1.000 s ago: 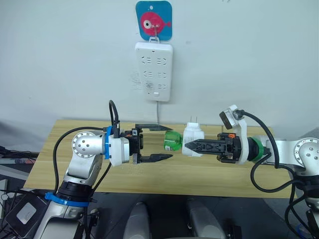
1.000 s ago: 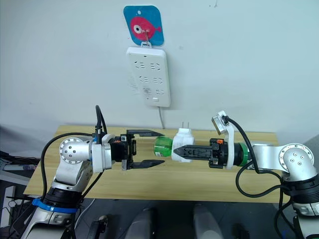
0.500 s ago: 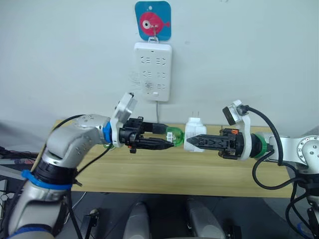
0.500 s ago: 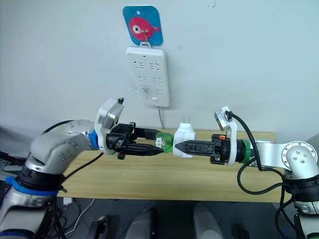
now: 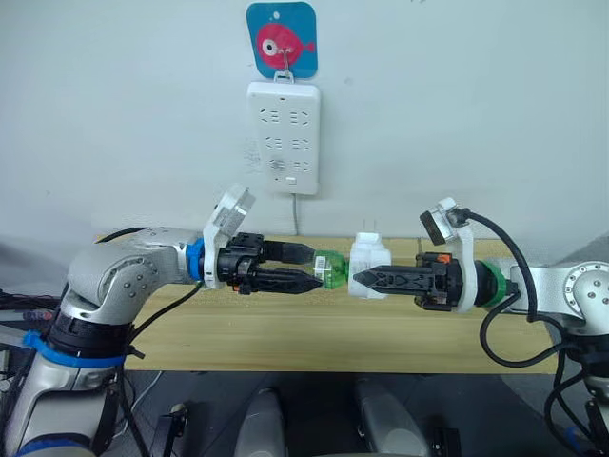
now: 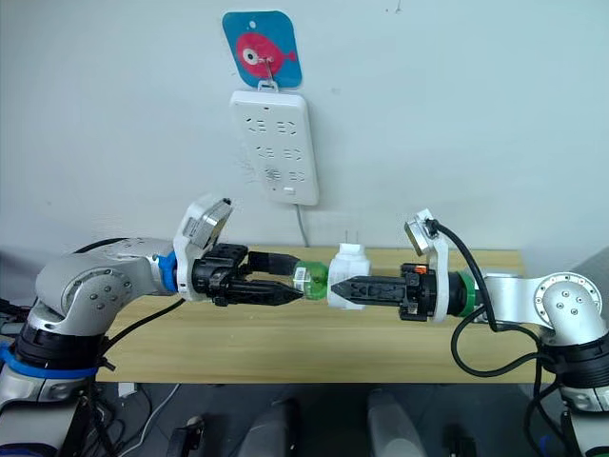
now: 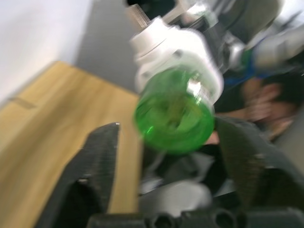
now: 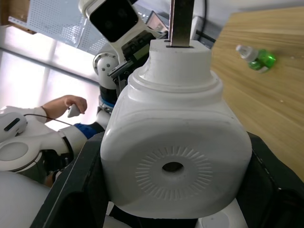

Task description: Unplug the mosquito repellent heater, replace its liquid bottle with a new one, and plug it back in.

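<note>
Right hand (image 5: pixel 366 280) clamps the heater (image 5: pixel 369 266) — left hand (image 5: pixel 306 268), part-open, seemingly brackets its green bottle (image 5: pixel 329 268).

In the middle of the frame the heater (image 5: pixel 369 266) sits just right of its bottle (image 5: pixel 328 268), touching it. The left gripper (image 5: pixel 306 267) is left of the bottle, the right gripper (image 5: pixel 366 278) to the right. The table (image 5: pixel 285 328) lies below them. The power strip (image 5: pixel 283 136) hangs upper centre, under a hook plate (image 5: pixel 282 39). A spare bottle (image 8: pixel 255 57) lies on the table.

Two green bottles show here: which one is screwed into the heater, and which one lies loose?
The green bottle between the left gripper fingers sits in the heater. The spare bottle lies on the table.
</note>
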{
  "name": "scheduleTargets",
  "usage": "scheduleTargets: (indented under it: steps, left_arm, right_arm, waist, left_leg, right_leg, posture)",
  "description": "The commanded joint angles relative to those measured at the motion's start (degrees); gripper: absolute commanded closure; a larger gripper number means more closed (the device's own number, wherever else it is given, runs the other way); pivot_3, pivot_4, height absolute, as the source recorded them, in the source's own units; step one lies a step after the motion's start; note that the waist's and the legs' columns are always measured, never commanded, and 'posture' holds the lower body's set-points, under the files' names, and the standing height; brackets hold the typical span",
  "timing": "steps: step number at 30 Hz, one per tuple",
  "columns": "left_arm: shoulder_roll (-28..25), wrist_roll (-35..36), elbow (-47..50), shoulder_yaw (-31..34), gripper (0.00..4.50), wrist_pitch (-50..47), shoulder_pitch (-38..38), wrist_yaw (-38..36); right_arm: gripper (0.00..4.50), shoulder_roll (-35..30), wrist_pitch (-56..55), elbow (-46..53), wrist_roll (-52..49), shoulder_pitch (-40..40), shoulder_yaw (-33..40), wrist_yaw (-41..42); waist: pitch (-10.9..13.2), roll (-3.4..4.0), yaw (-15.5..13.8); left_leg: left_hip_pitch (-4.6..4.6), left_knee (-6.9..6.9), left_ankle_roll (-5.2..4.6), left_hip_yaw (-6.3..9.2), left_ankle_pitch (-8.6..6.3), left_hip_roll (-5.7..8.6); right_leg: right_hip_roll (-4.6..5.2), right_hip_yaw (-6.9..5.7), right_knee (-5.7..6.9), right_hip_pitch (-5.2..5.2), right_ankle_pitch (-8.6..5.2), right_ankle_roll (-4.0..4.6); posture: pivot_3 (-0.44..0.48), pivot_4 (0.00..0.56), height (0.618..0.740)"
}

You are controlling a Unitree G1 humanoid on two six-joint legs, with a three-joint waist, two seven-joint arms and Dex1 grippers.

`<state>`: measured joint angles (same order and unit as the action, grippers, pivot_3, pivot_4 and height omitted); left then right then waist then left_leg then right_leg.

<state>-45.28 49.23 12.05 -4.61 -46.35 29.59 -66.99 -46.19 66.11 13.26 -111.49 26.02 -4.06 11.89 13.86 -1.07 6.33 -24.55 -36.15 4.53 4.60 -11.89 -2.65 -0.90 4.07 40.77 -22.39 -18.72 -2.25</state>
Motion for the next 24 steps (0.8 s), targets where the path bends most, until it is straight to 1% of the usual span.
scheduleTargets:
  steps: [1, 3, 5, 7, 9, 10, 12, 16, 22, 23, 24]
  left_arm:
    - [-1.32, -4.22, 2.23, -0.39, 0.01, 5.27, -1.82, -3.68]
    - [-2.07, -7.35, 2.73, -1.19, 0.01, 8.13, -3.88, -4.83]
    - [-1.02, -11.64, 2.72, -1.19, 0.01, 14.81, -6.10, -4.94]
    - [3.20, -17.30, 1.84, -0.08, 0.01, 26.51, -7.68, -2.54]
    - [8.14, -23.26, 0.40, 0.84, 0.01, 41.82, -8.46, -1.25]
    - [10.19, -25.03, -0.26, 1.25, 0.01, 48.09, -8.59, -1.29]
    - [12.72, -26.56, -0.89, 1.43, 0.01, 56.85, -9.13, -2.71]
    - [14.11, -27.17, -2.32, 0.79, 0.01, 64.26, -9.25, -4.14]
    - [14.48, -26.79, -4.51, -0.71, 0.01, 68.38, -7.75, -6.01]
    - [14.55, -26.54, -4.90, -0.77, 0.39, 68.67, -7.61, -6.16]
    - [14.47, -26.27, -5.44, -0.87, 0.57, 68.98, -7.51, -6.59]
  right_arm:
    - [1.47, -0.05, 0.18, 1.48, -1.51, 0.63, 0.94, 0.54]
    - [1.47, -0.02, 0.18, 1.31, -1.51, 0.71, 1.01, 0.45]
    - [1.47, -0.03, 0.17, 1.29, -1.51, 0.70, 1.07, 0.43]
    - [1.47, -0.04, 0.15, 1.29, -1.51, 0.66, 1.12, 0.39]
    - [1.47, -0.03, 0.11, 1.34, -1.51, 0.62, 1.14, 0.36]
    - [1.47, 0.00, 0.09, 1.35, -1.51, 0.60, 1.14, 0.36]
    - [1.47, 0.05, 0.09, 1.43, -1.51, 0.59, 1.11, 0.37]
    - [1.47, 0.07, 0.11, 1.49, -1.51, 0.62, 1.06, 0.37]
    - [1.47, 0.11, 0.12, 1.48, -1.51, 0.68, 1.02, 0.37]
    - [1.47, 0.13, 0.11, 1.47, -1.51, 0.69, 1.03, 0.37]
    - [1.47, 0.14, 0.09, 1.48, -1.51, 0.72, 1.06, 0.38]
  waist:
    - [0.00, 0.00, 0.00]
    - [0.00, 0.00, 0.01]
    - [0.00, 0.00, 0.00]
    - [0.00, 0.00, -0.21]
    - [0.00, -0.01, -0.65]
    - [0.00, -0.01, -0.94]
    - [0.00, -0.01, -1.41]
    - [0.00, 0.00, -1.40]
    - [0.00, -0.01, -1.32]
    - [0.00, -0.01, -1.32]
    - [0.00, -0.01, -1.32]
  left_leg:
    - [0.00, 0.01, 0.00, -0.01, 0.00, 0.00]
    - [0.00, 0.01, 0.00, -0.02, 0.00, 0.00]
    - [0.00, 0.04, 0.00, -0.03, 0.00, 0.00]
    - [0.00, 0.04, 0.00, -0.03, 0.00, -0.01]
    - [-0.04, 0.00, 0.00, -0.03, 0.00, 0.00]
    - [-0.04, -0.02, 0.00, -0.05, 0.00, 0.00]
    - [-0.05, -0.04, 0.00, -0.08, 0.00, 0.02]
    - [-0.03, -0.02, -0.01, -0.09, 0.00, 0.02]
    - [-0.03, -0.03, 0.00, -0.09, 0.00, 0.02]
    - [-0.03, -0.03, -0.01, -0.09, 0.00, 0.02]
    - [-0.03, -0.04, -0.01, -0.09, 0.00, 0.02]
  right_leg:
    - [0.00, 0.01, -0.01, 0.00, 0.00, 0.00]
    - [0.00, 0.02, -0.02, 0.00, 0.00, 0.01]
    - [0.00, 0.03, -0.03, -0.01, 0.00, 0.01]
    - [0.00, 0.02, -0.04, -0.01, 0.00, 0.01]
    - [0.02, 0.01, -0.05, -0.01, 0.01, 0.02]
    - [0.02, 0.03, -0.07, 0.00, 0.01, 0.02]
    - [0.04, 0.05, -0.08, 0.00, 0.02, 0.03]
    - [0.03, 0.06, -0.07, 0.00, 0.02, 0.02]
    - [0.02, 0.05, -0.03, 0.00, 0.02, 0.02]
    - [0.02, 0.05, -0.03, 0.00, 0.02, 0.02]
    - [0.02, 0.05, -0.03, 0.00, 0.02, 0.02]
  posture:
    - [-0.151, 0.209, 0.725]
    - [-0.149, 0.209, 0.725]
    - [-0.151, 0.209, 0.725]
    - [-0.151, 0.210, 0.725]
    - [-0.151, 0.210, 0.725]
    - [-0.151, 0.210, 0.725]
    - [-0.152, 0.212, 0.725]
    - [-0.152, 0.212, 0.725]
    - [-0.152, 0.212, 0.725]
    - [-0.152, 0.212, 0.725]
    - [-0.152, 0.212, 0.725]
